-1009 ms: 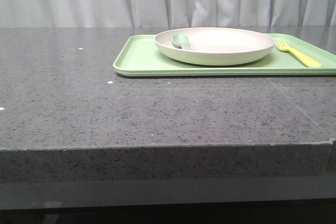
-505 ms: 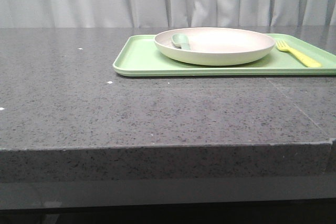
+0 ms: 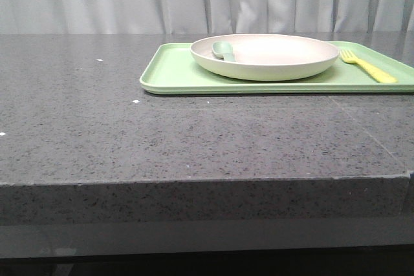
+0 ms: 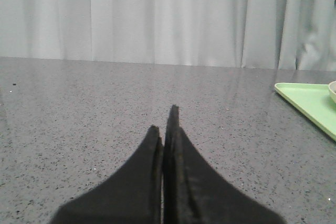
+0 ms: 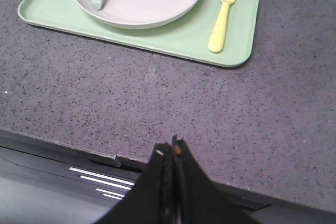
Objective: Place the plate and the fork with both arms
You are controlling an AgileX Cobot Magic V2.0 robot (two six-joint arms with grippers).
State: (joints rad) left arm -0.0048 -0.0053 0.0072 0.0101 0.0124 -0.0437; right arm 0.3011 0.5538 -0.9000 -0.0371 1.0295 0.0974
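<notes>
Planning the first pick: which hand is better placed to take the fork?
Right, likely. The fork lies on the tray's right part, ahead of the shut right hand. The shut left hand sees only the tray's near corner and a sliver of the plate.

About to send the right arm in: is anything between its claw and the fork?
Nothing visible. The right claw, shut, sits back over the table edge; only bare table and the tray's low rim lie before the fork.

On the counter [image 3: 194,134] ahead of me the tray [image 3: 174,75] sits far back and to my right. The plate [image 3: 272,59] rests on the tray with the spoon [image 3: 223,50] in its left part. The fork [image 3: 367,66] lies on the tray just right of the plate, tines pointing away from me.
</notes>
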